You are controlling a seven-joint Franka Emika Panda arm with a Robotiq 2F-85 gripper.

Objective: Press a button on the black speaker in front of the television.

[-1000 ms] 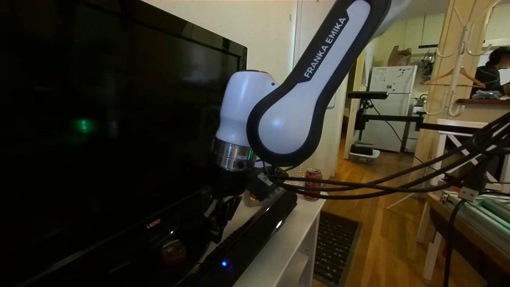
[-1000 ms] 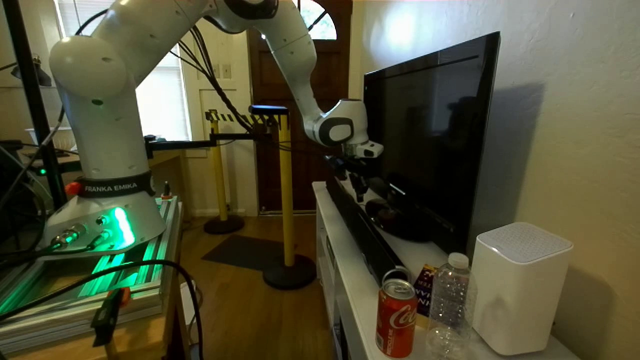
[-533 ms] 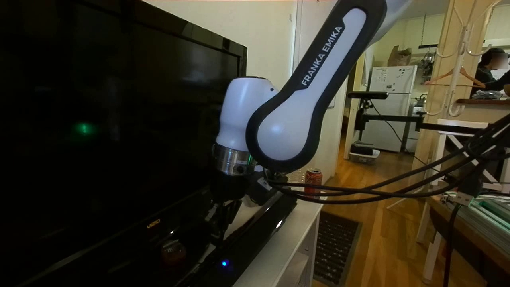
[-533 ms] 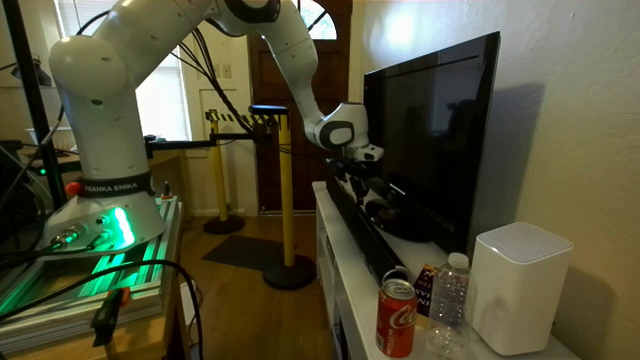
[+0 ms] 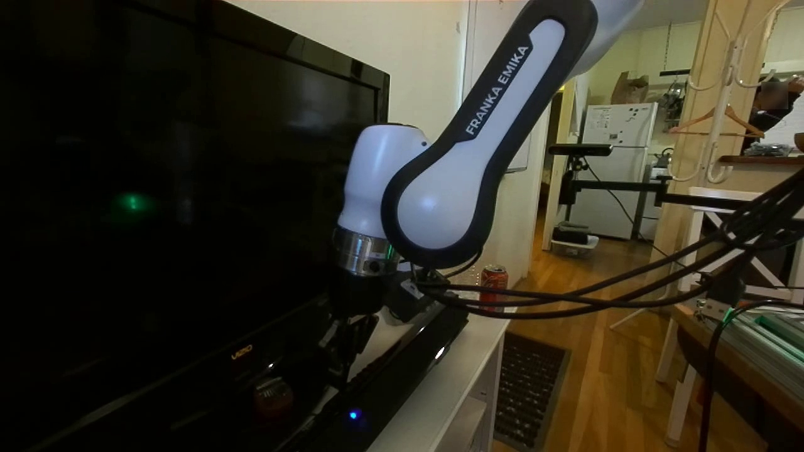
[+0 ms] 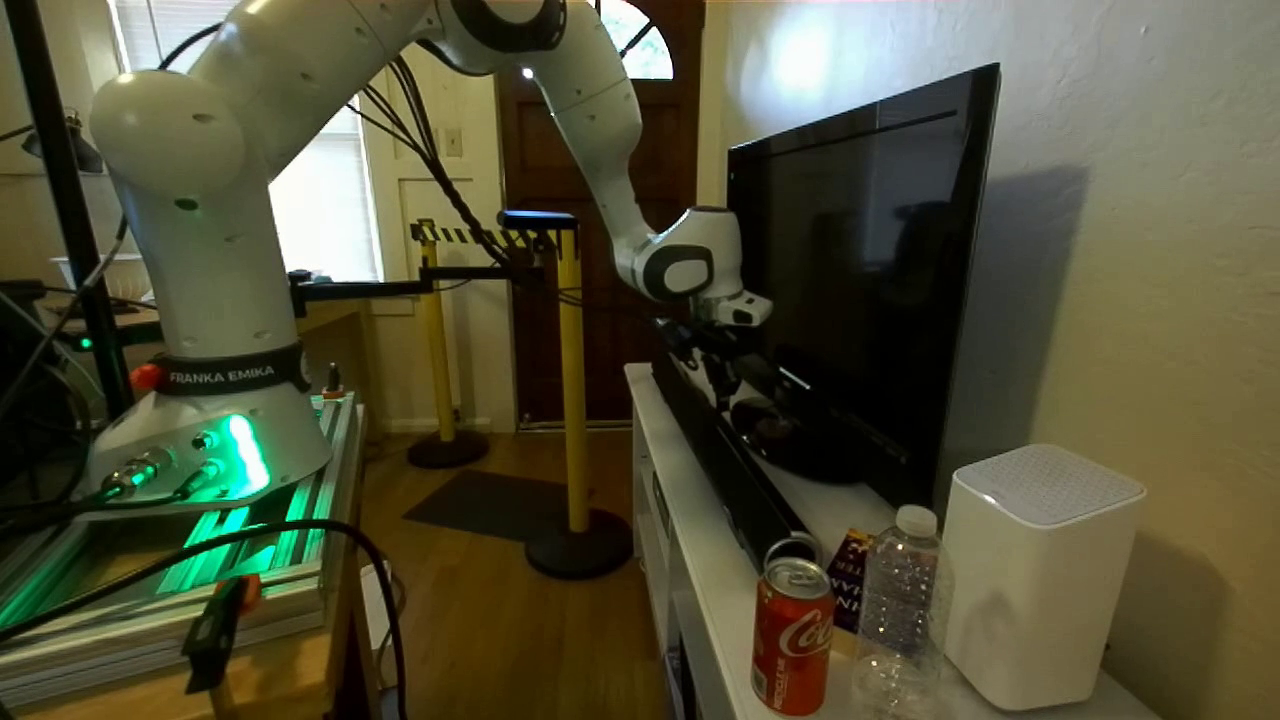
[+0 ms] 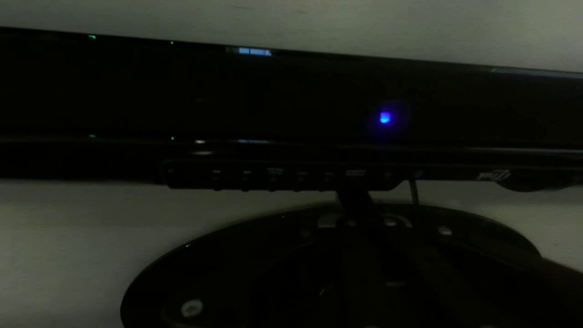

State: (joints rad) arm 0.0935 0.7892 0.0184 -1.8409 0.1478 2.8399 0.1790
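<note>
The black speaker (image 5: 392,392) is a long, low bar lying in front of the television (image 5: 251,188), with a blue light on its front. Both also show in another exterior view, the speaker (image 6: 740,480) and the television (image 6: 850,260). In the wrist view the speaker (image 7: 282,95) spans the frame, and a strip of small buttons (image 7: 273,177) runs along its television-side edge. My gripper (image 5: 339,375) points down between speaker and television; it also shows in an exterior view (image 6: 722,400). Its dark fingers (image 7: 355,198) look shut and empty, at the button strip's edge. I cannot tell whether they touch it.
The television's glossy oval base (image 7: 218,259) lies right beside the speaker, under my fingers. A white stand (image 6: 690,545) carries everything. A red can (image 6: 793,640), a clear bottle (image 6: 895,600), a book (image 6: 852,580) and a white box-shaped device (image 6: 1045,590) stand at its end.
My gripper has come down a little. The fingers look the same. The speaker and television have not moved.
</note>
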